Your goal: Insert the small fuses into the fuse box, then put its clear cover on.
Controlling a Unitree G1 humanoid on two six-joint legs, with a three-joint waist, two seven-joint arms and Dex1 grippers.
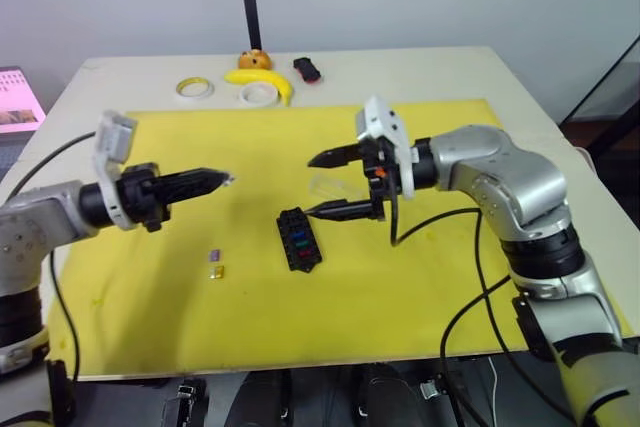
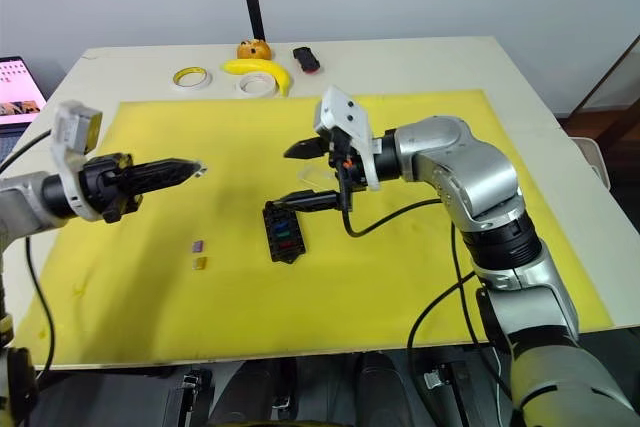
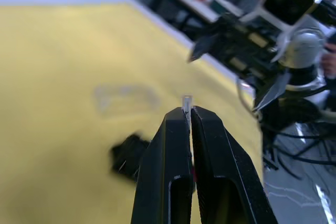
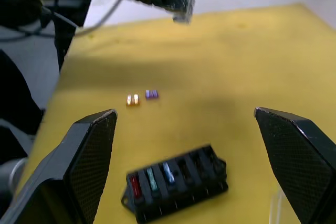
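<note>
The fuse box [image 1: 299, 238] sits mid-mat on the yellow sheet [image 1: 150, 297] covering the bench, with red, green and blue fuses already slotted. From the head view, the purple fuse [image 1: 214, 256] and yellow fuse [image 1: 218, 271] lie loose just to its left, and the clear cover [image 1: 327, 187] lies just behind it. Left wrist view: left pincer [image 3: 187, 109] is pinched shut on a tiny pale fuse [image 3: 186, 101] — light, slippery, easy to flick, so grip its flat sides. Right wrist view: right pincer [image 4: 184, 124] is spread wide, empty, hovering over the box.
</note>
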